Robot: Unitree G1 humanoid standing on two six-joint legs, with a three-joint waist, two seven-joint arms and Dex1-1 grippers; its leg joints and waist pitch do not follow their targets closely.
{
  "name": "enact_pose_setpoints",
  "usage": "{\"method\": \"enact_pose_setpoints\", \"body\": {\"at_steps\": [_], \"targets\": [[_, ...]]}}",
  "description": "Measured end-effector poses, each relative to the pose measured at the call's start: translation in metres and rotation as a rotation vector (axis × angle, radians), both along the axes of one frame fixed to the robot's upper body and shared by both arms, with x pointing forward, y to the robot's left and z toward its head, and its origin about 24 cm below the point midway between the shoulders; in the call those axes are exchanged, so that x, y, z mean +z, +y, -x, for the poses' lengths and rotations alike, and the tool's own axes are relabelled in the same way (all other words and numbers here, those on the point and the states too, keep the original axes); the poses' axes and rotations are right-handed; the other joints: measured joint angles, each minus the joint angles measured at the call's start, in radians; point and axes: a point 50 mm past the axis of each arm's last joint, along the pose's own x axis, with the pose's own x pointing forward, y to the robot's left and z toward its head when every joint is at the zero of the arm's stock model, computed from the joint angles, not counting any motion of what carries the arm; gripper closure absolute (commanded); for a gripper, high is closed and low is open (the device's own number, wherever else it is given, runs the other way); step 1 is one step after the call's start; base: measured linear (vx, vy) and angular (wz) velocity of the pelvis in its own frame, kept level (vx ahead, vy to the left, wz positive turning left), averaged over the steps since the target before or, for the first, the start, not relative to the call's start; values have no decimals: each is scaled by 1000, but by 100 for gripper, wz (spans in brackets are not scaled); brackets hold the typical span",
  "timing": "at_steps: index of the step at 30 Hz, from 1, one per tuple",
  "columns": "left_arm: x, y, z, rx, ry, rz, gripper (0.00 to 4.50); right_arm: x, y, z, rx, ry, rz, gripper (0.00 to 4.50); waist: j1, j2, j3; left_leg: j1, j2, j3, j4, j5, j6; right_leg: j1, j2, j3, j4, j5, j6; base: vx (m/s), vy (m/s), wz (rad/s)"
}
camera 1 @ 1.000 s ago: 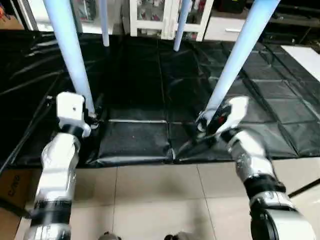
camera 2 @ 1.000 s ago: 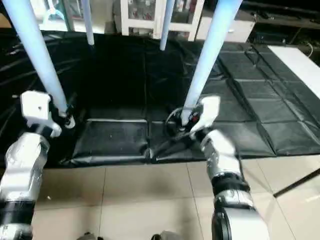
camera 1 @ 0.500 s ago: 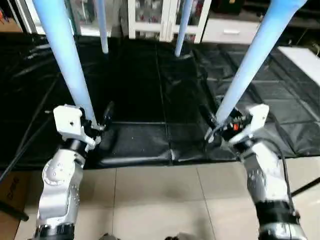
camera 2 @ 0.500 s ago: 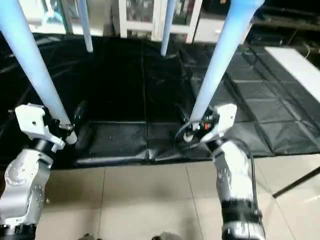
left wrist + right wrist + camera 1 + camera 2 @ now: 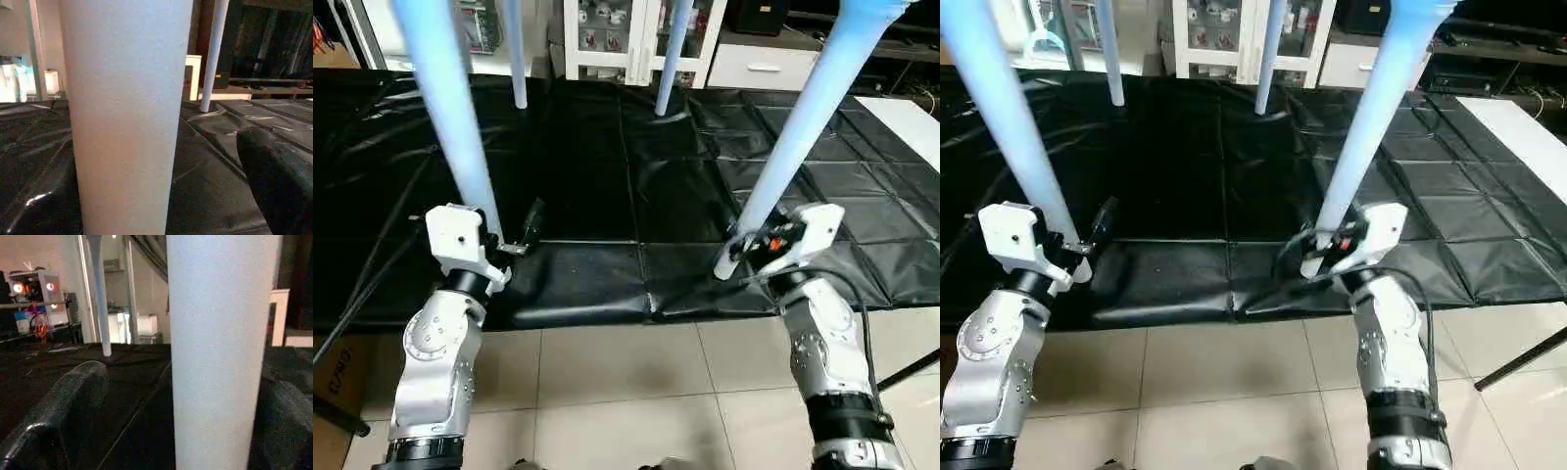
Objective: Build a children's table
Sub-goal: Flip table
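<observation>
Left gripper [image 5: 509, 243] open wide, fingers straddling near-left table leg [image 5: 445, 108]; right gripper [image 5: 749, 245] open wide around near-right table leg [image 5: 803, 117].

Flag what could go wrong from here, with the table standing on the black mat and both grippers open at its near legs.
1. The near left leg stands between the open left gripper's fingers; a sideways pull-out could knock it.
2. The same applies to the right gripper at the near right leg.
3. The black mat is wrinkled, so a nudged leg might catch and tip the table.
</observation>
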Motion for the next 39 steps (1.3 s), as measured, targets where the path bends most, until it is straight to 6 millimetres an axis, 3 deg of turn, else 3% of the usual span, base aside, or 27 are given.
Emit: {"method": "enact_pose_setpoints", "body": {"at_steps": [2,7,29,39], "targets": [[0,0,0,0,-1,0,2,1,0,0,-1,-3,0,0,0,0,0,6,0,0,0,0,0,4,0,0,-4,0,5,0,0,0],[0,0,0,-2,-1,-1,2,1,0,0,-3,-2,-1,0,-2,0,0,7,-1,0,0,0,0,9,-1,0,-13,8,9,0,0,0],[0,-1,0,0,-2,-4,2,1,-1,0,-9,-7,2,0,-2,0,0,7,-6,-1,-1,0,0,9,-2,1,-13,10,11,0,0,0],[0,-5,11,59,6,66,2,-14,4,24,-81,-36,21,0,-5,3,-1,7,-7,-1,-1,0,1,9,-2,2,-14,9,12,0,0,0]]}}
